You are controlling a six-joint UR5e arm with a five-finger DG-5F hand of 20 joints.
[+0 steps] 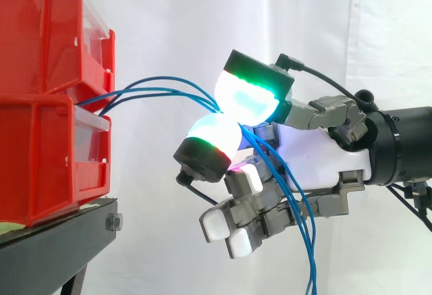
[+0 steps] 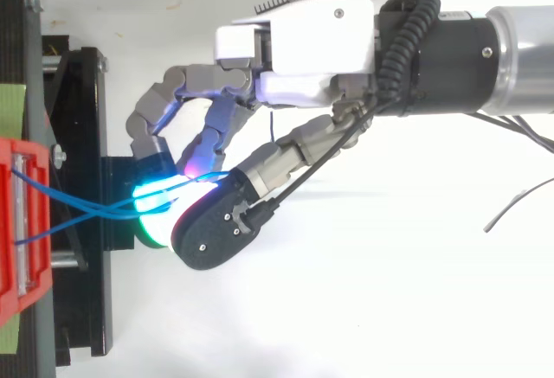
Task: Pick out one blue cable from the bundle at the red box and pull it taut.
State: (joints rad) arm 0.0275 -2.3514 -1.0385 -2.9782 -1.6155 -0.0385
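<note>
From the side, two red bins [image 1: 40,72] sit stacked on a black stand [image 1: 61,231] at the left, before a white curtain [image 1: 378,38]. Several blue cables [image 1: 155,89] come out of the gap between the upper and lower bin, rise in a shallow arc to the right and run together where two big fingertips [image 1: 246,99] meet. These glow cyan with a green edge, one above and one below. The hand [image 1: 317,153] reaches in from the right and pinches the blue cables between those two pads (how many of the strands are really clamped, I cannot tell). Its other fingers are curled under the palm with white tips. Behind the pinch the strands drop across the white palm and hang down past the lower edge of the view. From above, the arm lies across the upper right and the hand [image 2: 303,36] points left toward the stand [image 2: 86,309]. A red bin [image 2: 7,265] shows at the left edge. Two lines of the blue cables [image 2: 108,211] leave it apart from each other, cross the stand and converge just before the cyan-green pad [image 2: 151,198]. There they pass between the glowing tip and the black-backed tip beside it, well clear of the bin
</note>
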